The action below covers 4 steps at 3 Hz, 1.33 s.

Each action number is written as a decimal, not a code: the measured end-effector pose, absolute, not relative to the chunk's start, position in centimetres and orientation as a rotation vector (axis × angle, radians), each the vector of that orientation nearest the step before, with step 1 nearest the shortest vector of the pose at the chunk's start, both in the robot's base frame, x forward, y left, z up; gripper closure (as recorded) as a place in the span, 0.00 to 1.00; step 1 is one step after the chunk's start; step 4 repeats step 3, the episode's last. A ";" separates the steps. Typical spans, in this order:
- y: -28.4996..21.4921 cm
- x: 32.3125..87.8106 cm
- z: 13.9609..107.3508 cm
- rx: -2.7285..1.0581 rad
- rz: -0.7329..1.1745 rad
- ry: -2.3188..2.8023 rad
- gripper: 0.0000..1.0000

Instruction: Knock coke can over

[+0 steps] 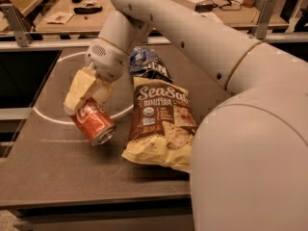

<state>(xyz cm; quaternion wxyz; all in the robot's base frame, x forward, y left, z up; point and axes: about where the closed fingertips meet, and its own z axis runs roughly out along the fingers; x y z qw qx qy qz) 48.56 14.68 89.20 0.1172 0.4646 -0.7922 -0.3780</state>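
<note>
The coke can (93,122) is red with white script. It leans steeply on the dark table (57,167), with its silver end pointing down to the right, just left of the chip bag. My gripper (86,94) comes down from the upper right, and its cream fingers (76,88) are closed around the can's upper end. The white arm (192,37) fills the right side of the view.
A large brown-and-cream "Sea Salt" chip bag (161,124) lies flat right of the can. A small dark blue snack bag (149,66) lies behind it, partly under the arm. A white circle line (48,117) marks the table. Benches with clutter stand behind.
</note>
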 end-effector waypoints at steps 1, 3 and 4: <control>14.8 48.2 87.6 1.328 -1.066 -2.323 1.00; 14.5 47.6 85.7 1.287 -1.019 -2.284 1.00; 14.5 47.6 85.7 1.287 -1.019 -2.284 1.00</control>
